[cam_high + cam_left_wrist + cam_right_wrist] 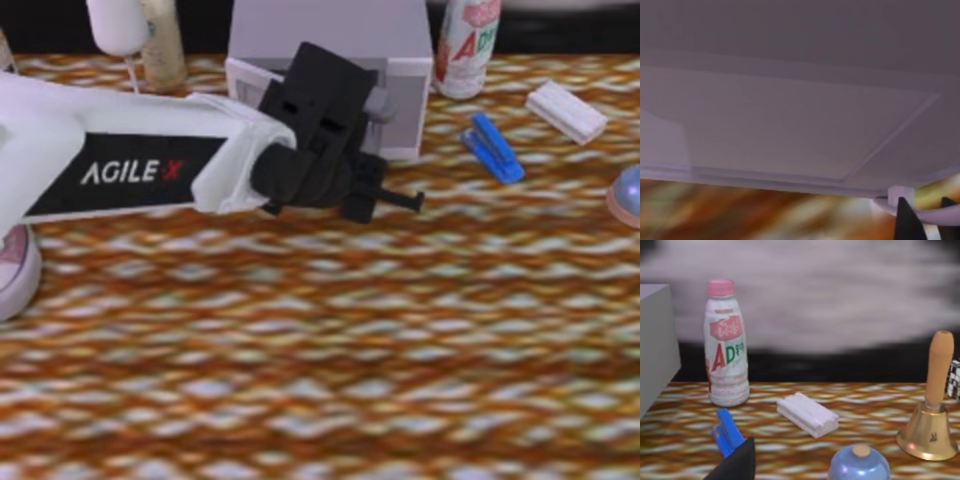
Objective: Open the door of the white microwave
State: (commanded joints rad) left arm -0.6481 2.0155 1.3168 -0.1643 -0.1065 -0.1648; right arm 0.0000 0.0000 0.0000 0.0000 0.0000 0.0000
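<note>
- The left gripper [385, 195] is at the front of the white microwave [330, 40], low near the door's [400, 115] bottom edge; in the left wrist view its dark fingertips [905, 220] sit either side of a slim white bar [900, 192], which I take for the handle, but whether they are closed on it I cannot tell
- The white microwave stands at the far middle of the table [320, 350], and the wrist camera is filled by the door panel [790, 125]
- Judging from the top view, the door looks partly open; much of it is hidden under the arm, so I cannot tell how far it has swung
- Left to do, as I judge it: confirm a grip on the handle and pull the door outward in an arc
- The right gripper [735, 465] is parked at the right side, near a blue stapler [727, 432], with its finger state not shown
- Smaller clutter, a bottle [468, 45] and a white block [566, 110], is clear of the door's path
</note>
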